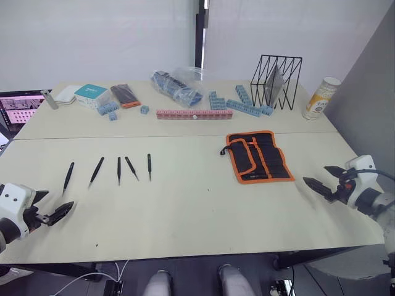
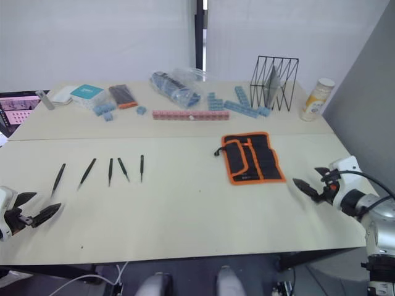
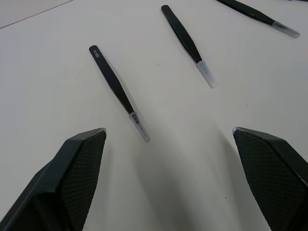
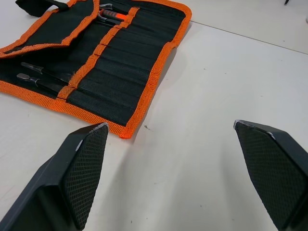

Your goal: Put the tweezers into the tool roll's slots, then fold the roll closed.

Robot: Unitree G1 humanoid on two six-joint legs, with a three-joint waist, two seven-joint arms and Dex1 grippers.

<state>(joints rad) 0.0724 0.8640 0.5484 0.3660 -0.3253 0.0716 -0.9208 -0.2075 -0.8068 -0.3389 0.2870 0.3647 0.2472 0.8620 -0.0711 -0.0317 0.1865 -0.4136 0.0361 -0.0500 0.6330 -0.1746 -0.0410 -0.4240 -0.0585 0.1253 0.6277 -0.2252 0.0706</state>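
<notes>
Five black tweezers (image 1: 119, 169) lying in a row, well left of the open tool roll (image 1: 259, 156), none yet in the slots (image 4: 113, 62). Left gripper (image 1: 52, 207) spread wide, near the leftmost tweezer (image 3: 117, 91). Right gripper (image 1: 322, 179) spread too, just right of the roll. Likely light, stiff, slippery; best pinched mid-shaft, away from capped tips.
</notes>
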